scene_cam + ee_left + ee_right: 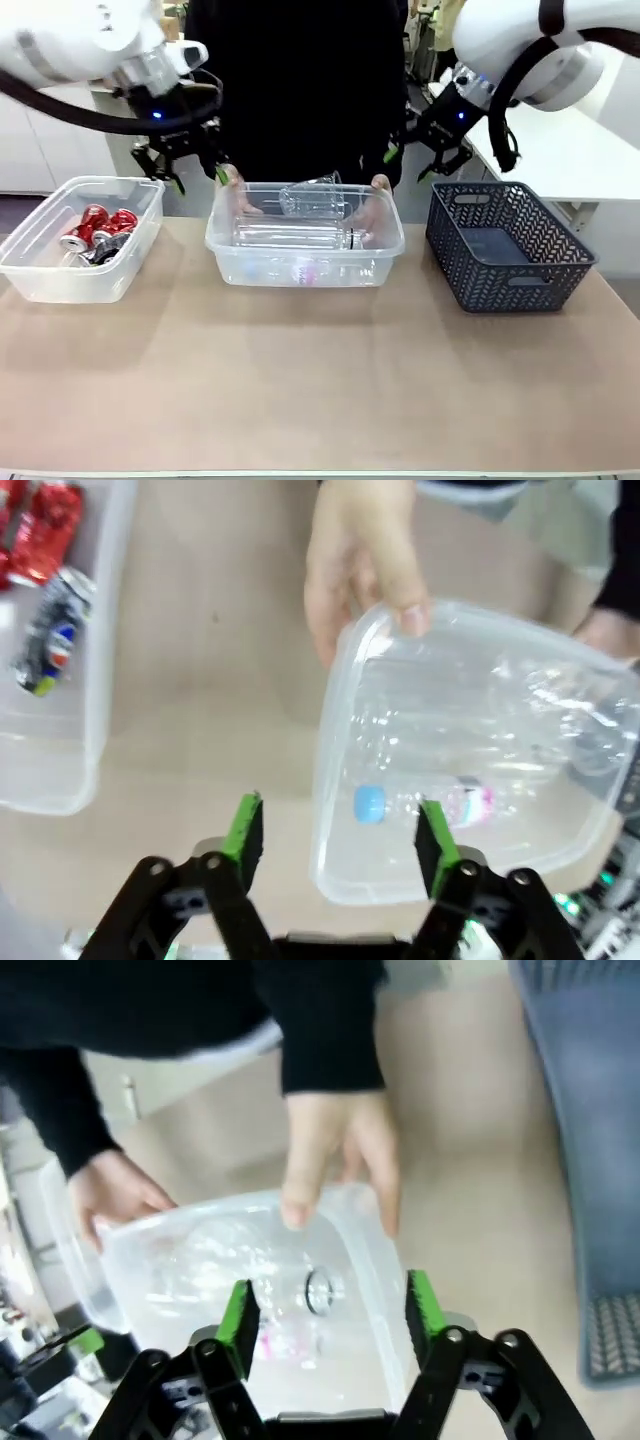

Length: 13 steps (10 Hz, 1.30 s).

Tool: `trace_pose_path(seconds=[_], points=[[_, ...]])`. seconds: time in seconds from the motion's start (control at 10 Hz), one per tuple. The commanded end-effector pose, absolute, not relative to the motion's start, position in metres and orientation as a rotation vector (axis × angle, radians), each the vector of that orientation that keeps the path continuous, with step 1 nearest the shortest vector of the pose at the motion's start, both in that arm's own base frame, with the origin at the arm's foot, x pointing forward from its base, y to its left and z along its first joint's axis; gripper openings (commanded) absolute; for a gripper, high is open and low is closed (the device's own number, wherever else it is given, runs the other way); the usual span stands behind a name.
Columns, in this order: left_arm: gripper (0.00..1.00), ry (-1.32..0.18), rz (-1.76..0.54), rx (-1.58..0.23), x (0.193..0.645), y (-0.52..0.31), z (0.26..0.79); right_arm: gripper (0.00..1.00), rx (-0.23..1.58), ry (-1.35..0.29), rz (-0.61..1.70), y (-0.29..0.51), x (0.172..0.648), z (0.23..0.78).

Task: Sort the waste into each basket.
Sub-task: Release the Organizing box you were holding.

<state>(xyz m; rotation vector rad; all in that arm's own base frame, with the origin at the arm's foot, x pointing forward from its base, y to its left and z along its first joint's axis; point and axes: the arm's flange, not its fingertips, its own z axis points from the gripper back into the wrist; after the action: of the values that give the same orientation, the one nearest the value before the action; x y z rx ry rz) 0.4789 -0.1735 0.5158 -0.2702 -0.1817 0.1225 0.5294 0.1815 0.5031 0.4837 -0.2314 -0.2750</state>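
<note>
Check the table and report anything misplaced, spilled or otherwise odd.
Nothing stands out. Cans lie in the left tub, bottles in the middle tub, whose far rim the person's hands grip. The dark basket stands upright.

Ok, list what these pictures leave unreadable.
- Bottle count in the middle tub: front view, clear plastic overlaps.
- Label print on the blue-capped bottle: left wrist view, blurred, partly behind a finger pad.
- Can count in the left tub: front view, cans piled, too small.
</note>
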Motion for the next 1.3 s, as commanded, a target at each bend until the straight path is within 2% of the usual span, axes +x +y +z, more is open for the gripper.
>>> trace_pose_path(seconds=[0.0,0.2,0.3,0.4,1.0,1.1,1.2], points=[[1.0,-0.315,0.084,-0.34,0.462,-0.168,0.487,1.0,0.562,-0.357,-0.177,0.179,0.506,0.477],[1.0,-0.365,0.102,-0.414,0.466,-0.164,0.477,1.0,0.539,-0.38,-0.152,0.182,0.508,0.47],[1.0,-0.298,0.103,-0.438,0.473,-0.162,0.473,1.0,0.522,-0.335,-0.158,0.187,0.513,0.466],[1.0,-0.346,0.134,-0.353,0.467,-0.17,0.492,1.0,0.502,-0.371,-0.19,0.184,0.51,0.484],[1.0,-0.352,0.121,-0.37,0.469,-0.17,0.488,1.0,0.502,-0.371,-0.19,0.184,0.51,0.484],[1.0,-0.326,0.033,-0.465,0.458,-0.157,0.506,1.0,0.502,-0.37,-0.184,0.186,0.511,0.481],[1.0,-0.247,-0.06,-0.616,0.44,-0.135,0.523,1.0,0.71,-0.249,-0.169,0.149,0.485,0.492]])
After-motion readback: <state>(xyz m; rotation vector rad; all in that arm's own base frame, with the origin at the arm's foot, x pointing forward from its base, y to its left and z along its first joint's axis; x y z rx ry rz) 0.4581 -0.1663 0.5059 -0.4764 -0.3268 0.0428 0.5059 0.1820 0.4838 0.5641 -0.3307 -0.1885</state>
